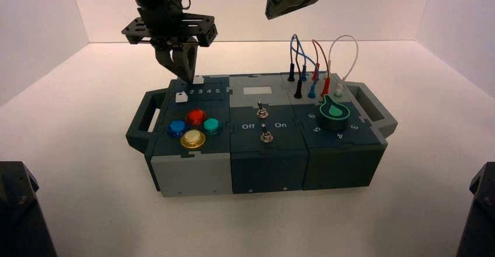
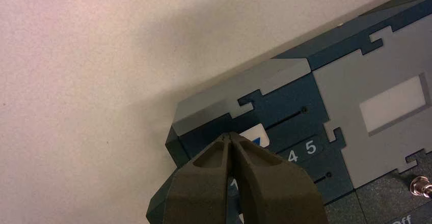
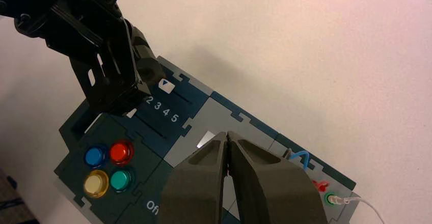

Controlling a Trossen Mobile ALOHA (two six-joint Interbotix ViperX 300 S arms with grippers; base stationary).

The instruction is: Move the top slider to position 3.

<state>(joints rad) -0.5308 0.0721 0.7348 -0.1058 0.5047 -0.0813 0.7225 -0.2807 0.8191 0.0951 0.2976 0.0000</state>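
The top slider (image 1: 198, 80) is a tiny white cube in the far slot of the dark teal panel, above the printed row 2 3 4 5. The numeral 3 (image 1: 199, 91) lies just in front of it. My left gripper (image 1: 185, 73) is shut and empty, pointing down with its tip right beside the knob on the low-number side. In the left wrist view the fingertips (image 2: 224, 143) hide the 3 and part of the knob (image 2: 253, 135). The right wrist view shows the knob (image 3: 165, 85) and the 3 (image 3: 157, 106). My right gripper (image 3: 227, 134) is shut and hangs high above the box.
The second white slider (image 1: 181, 97) sits at the near slot's left end. Red, blue, yellow and teal buttons (image 1: 196, 117) lie in front. Two metal toggles (image 1: 262, 113), a green dial (image 1: 334, 111) and plugged wires (image 1: 309, 64) stand to the right. The box has side handles (image 1: 143, 120).
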